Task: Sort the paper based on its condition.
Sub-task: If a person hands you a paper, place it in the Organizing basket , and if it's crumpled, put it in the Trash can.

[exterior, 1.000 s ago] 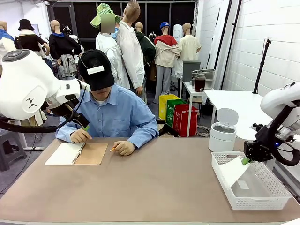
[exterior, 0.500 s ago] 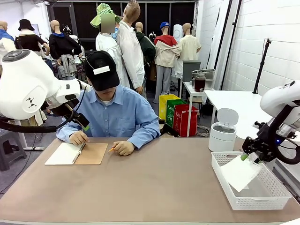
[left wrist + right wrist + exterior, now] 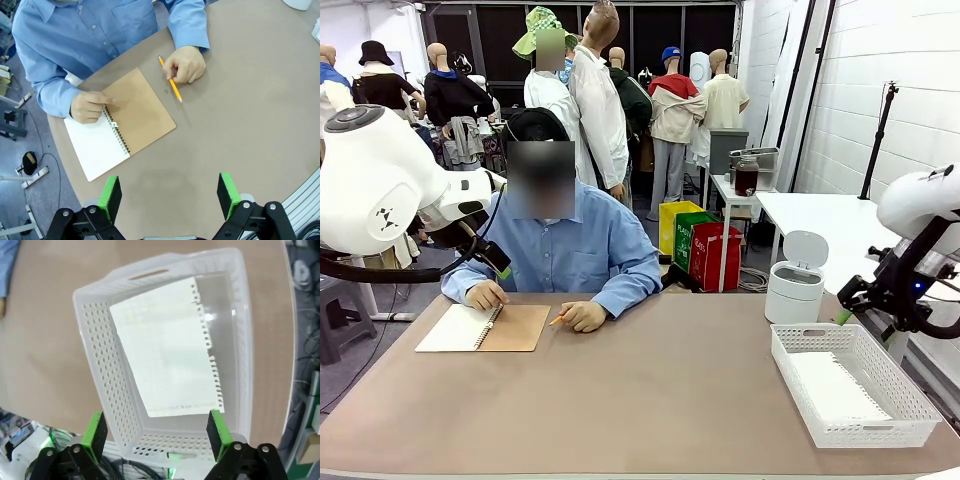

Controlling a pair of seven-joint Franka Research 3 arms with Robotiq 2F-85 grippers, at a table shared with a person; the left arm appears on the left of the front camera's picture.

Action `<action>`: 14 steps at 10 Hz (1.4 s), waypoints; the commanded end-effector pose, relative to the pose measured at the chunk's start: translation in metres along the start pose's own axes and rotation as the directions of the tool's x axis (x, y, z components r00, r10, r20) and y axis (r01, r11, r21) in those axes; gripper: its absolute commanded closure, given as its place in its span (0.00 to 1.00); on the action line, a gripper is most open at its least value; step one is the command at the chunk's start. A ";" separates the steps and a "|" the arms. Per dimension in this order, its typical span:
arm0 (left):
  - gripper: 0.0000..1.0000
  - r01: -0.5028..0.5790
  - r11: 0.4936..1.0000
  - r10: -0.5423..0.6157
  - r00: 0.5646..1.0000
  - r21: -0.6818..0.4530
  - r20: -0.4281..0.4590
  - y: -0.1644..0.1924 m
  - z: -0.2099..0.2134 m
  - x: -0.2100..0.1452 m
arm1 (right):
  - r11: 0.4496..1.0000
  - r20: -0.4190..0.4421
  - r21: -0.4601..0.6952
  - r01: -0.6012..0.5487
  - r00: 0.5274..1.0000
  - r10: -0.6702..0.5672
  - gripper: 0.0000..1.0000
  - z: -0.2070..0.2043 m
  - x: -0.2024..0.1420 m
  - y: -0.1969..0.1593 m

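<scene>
At nine o'clock on the desk (image 3: 650,400) lies a spiral-bound notebook (image 3: 485,327), opened flat with its white page to the left and its brown kraft cover to the right. The person's one hand (image 3: 486,293) rests on the spiral binding; the other hand (image 3: 585,316), just to the right of the notebook, holds a yellow pencil (image 3: 170,82).

The left gripper (image 3: 170,197) hangs above bare desk at six o'clock from the notebook in the left wrist view, its fingers (image 3: 110,197) spread wide and holding nothing.

At three o'clock a white perforated plastic basket (image 3: 798,385) stands on the desk. The paper (image 3: 167,350) lies flat on the basket's floor, one long edge ragged with torn binding holes, touching no fingers. Behind the basket at twelve o'clock, on the desk, stands a small white lidded bin (image 3: 794,280).

The right gripper (image 3: 157,432) hovers by the far end of the basket, its fingers (image 3: 96,430) spread wide and empty, well apart from the sheet below.
</scene>
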State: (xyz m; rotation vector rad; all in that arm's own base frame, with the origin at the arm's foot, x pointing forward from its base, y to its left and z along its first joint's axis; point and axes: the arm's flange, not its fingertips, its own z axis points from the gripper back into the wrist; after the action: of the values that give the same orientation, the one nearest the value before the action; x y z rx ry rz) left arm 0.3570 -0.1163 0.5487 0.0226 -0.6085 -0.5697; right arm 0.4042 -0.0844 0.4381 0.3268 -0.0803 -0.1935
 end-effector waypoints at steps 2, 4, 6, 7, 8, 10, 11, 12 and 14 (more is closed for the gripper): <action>0.00 -0.002 1.000 0.002 1.000 -0.002 0.001 0.000 0.000 0.000 | 0.990 0.011 -0.131 0.047 0.999 -0.046 0.00 0.041 -0.012 0.019; 0.00 -0.002 1.000 0.002 1.000 -0.002 0.001 0.000 0.000 0.000 | 0.985 0.063 -0.167 0.049 0.997 -0.039 0.00 0.056 -0.016 0.036; 0.00 -0.002 1.000 0.002 1.000 -0.002 0.001 0.000 0.000 0.000 | 0.994 0.038 -0.109 0.028 0.999 -0.024 0.00 0.043 -0.011 0.019; 0.00 -0.002 1.000 0.002 1.000 -0.002 0.001 0.000 0.000 0.000 | 0.994 0.038 -0.109 0.028 0.999 -0.024 0.00 0.043 -0.011 0.019; 0.00 -0.002 1.000 0.002 1.000 -0.002 0.001 0.000 0.000 0.000 | 0.994 0.038 -0.109 0.028 0.999 -0.024 0.00 0.043 -0.011 0.019; 0.00 -0.002 1.000 0.002 1.000 -0.002 0.001 0.000 0.000 0.000 | 0.994 0.038 -0.109 0.028 0.999 -0.024 0.00 0.043 -0.011 0.019; 0.00 -0.002 1.000 0.002 1.000 -0.002 0.001 0.000 0.000 0.000 | 0.994 0.038 -0.109 0.028 0.999 -0.024 0.00 0.043 -0.011 0.019; 0.00 -0.002 1.000 0.002 1.000 -0.002 0.001 0.000 0.000 0.000 | 0.994 0.038 -0.109 0.028 0.999 -0.024 0.00 0.043 -0.011 0.019; 0.00 -0.002 1.000 0.002 1.000 -0.002 0.001 0.000 0.000 0.000 | 0.994 0.038 -0.109 0.028 0.999 -0.024 0.00 0.043 -0.011 0.019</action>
State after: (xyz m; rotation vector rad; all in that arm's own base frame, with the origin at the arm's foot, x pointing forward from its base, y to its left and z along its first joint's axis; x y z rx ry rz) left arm 0.3570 -0.1163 0.5488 0.0226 -0.6085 -0.5697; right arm 0.3919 -0.0791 0.4869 0.1996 -0.0923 -0.2416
